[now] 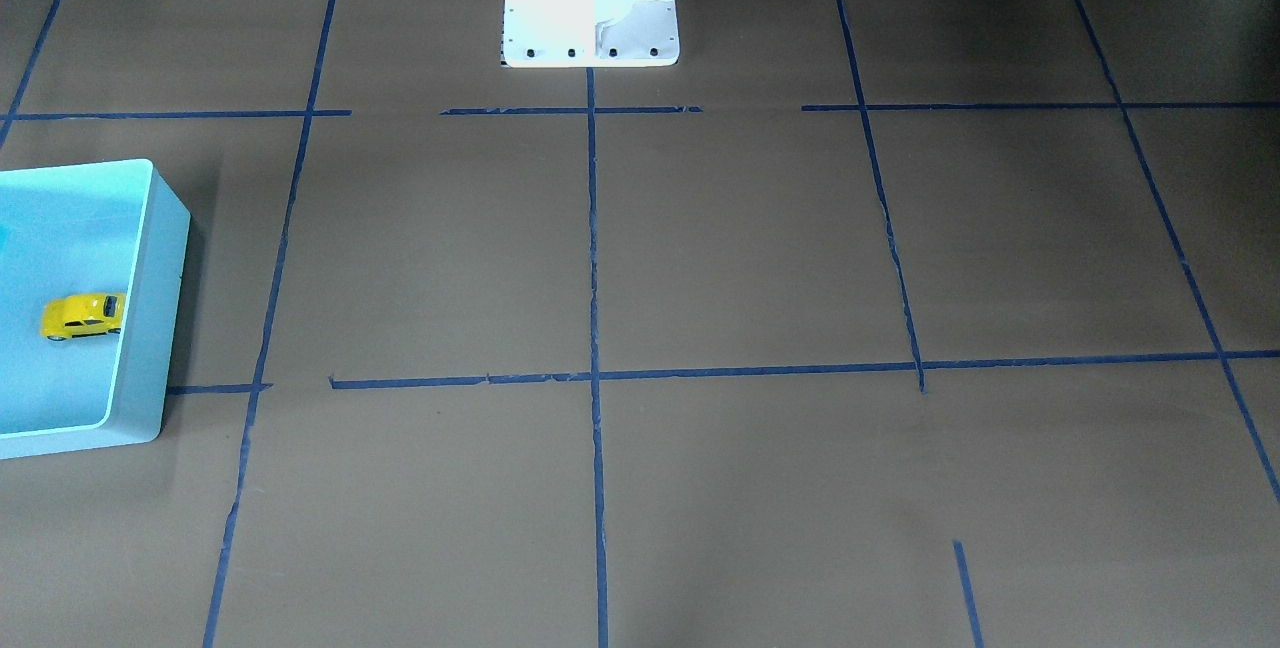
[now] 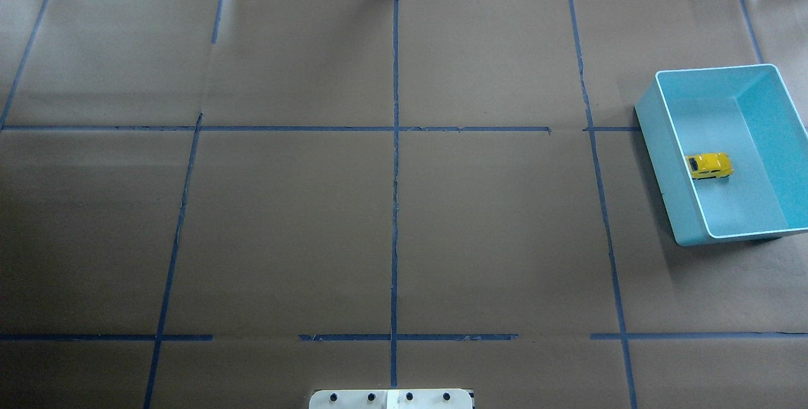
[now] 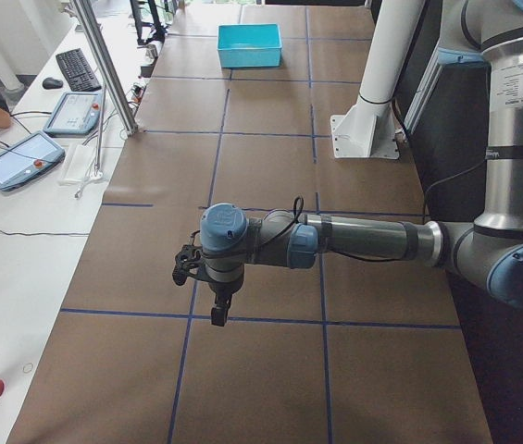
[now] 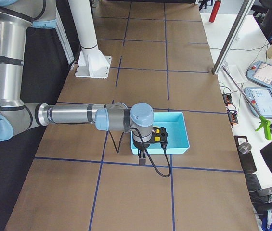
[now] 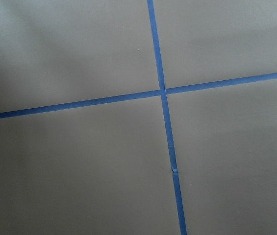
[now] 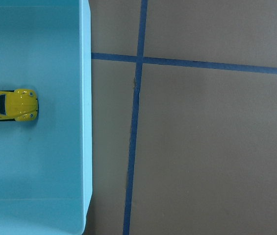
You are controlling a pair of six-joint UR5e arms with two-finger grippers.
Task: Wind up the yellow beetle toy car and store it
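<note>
The yellow beetle toy car (image 1: 84,316) stands on its wheels inside the light blue bin (image 1: 150,308), close to the bin's inner wall. It also shows in the overhead view (image 2: 709,165) and in the right wrist view (image 6: 9,105). The bin (image 2: 663,137) sits at the table's right side. My right gripper (image 4: 142,159) hangs over the table beside the bin's near wall, apart from the car. My left gripper (image 3: 213,314) hangs over bare table far from the bin (image 3: 250,44). Both show only in the side views, so I cannot tell whether they are open or shut.
Brown paper with a blue tape grid (image 2: 395,144) covers the table. The white robot pedestal (image 1: 590,8) stands at the middle of the robot's edge. A metal post (image 3: 104,65), tablets (image 3: 20,157) and a keyboard lie on the white side bench.
</note>
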